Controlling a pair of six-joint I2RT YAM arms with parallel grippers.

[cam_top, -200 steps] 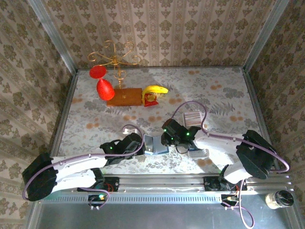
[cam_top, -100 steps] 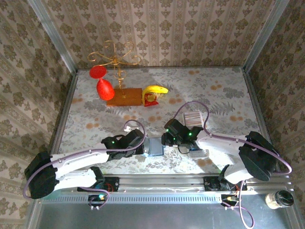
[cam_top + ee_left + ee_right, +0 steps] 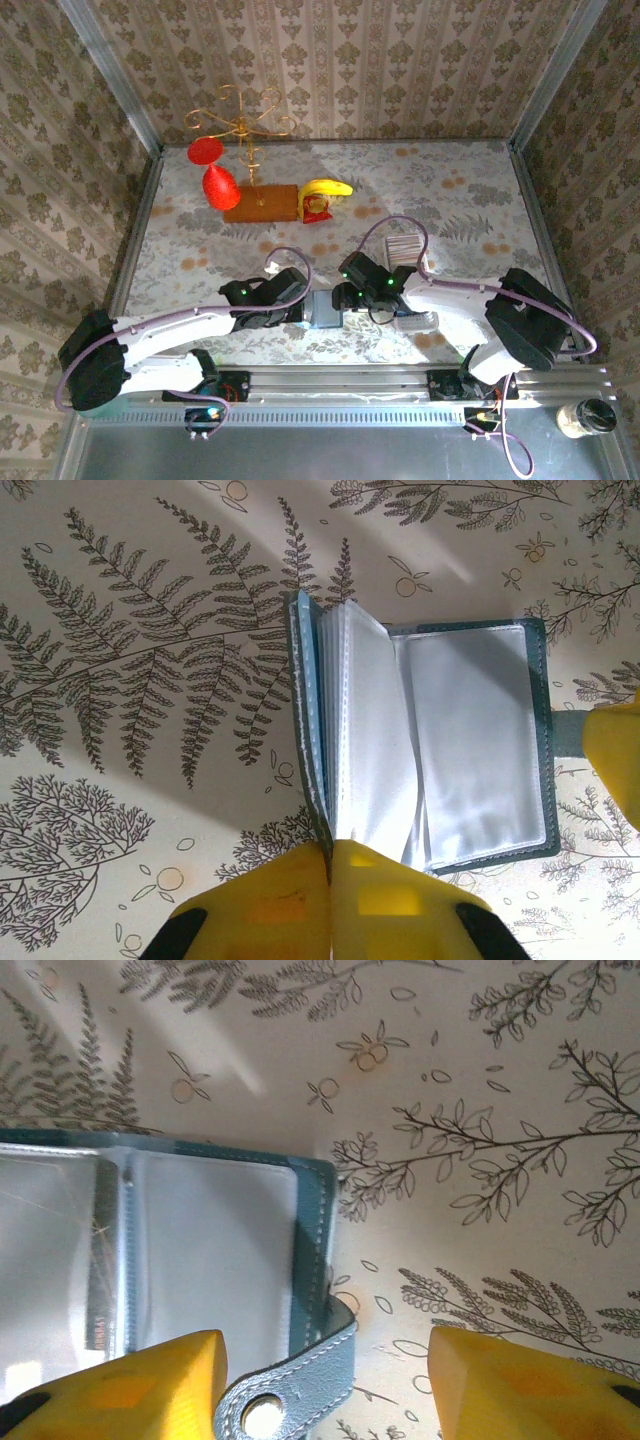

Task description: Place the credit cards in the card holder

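The card holder (image 3: 325, 308), a teal folding wallet, lies open on the fern-patterned bench (image 3: 200, 240), near the front edge and between the two arms. The left wrist view shows its clear plastic sleeves fanned up from the spine.

The left end effector (image 3: 330, 855) is clamped tight on the near edge of the holder's left cover, with its yellow fingers pressed together on it. The right end effector (image 3: 325, 1345) stands at the holder's right edge with its jaws well apart and nothing gripped. The holder's snap tab (image 3: 290, 1390) lies between the fingers, closer to the left one.

A white tray (image 3: 415, 322) lies just right of the right end effector. A little further back are the credit cards (image 3: 403, 246), a small pale striped block resting on the bench, apart from the holder.

Towards the back left, a banana (image 3: 330, 187) sits beside a wooden board (image 3: 262, 203), with a gold wire stand (image 3: 240, 125) behind them.
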